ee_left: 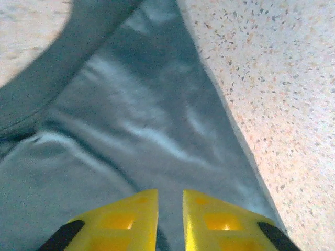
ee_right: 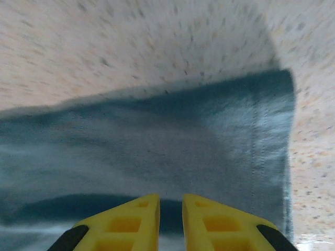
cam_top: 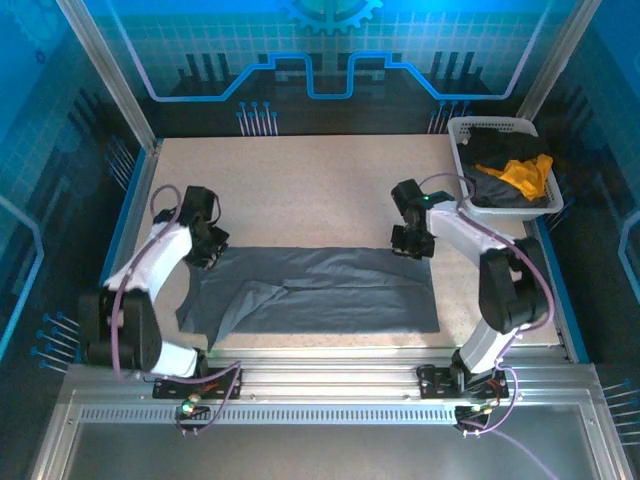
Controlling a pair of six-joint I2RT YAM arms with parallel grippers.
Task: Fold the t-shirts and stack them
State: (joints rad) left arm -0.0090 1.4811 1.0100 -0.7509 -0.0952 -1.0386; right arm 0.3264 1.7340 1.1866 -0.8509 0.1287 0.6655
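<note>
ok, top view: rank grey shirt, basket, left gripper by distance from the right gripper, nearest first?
From the right gripper:
1. Grey shirt: its far right corner sits at the gripper.
2. Basket: farther back, to the right.
3. Left gripper: opposite side, at the shirt's left end.

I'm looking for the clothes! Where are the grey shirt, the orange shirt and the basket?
grey t-shirt (cam_top: 330,290): top external view, middle of the spread cloth.
orange-yellow t-shirt (cam_top: 527,175): top external view, its bright crumpled fold.
white basket (cam_top: 490,123): top external view, far rim.
</note>
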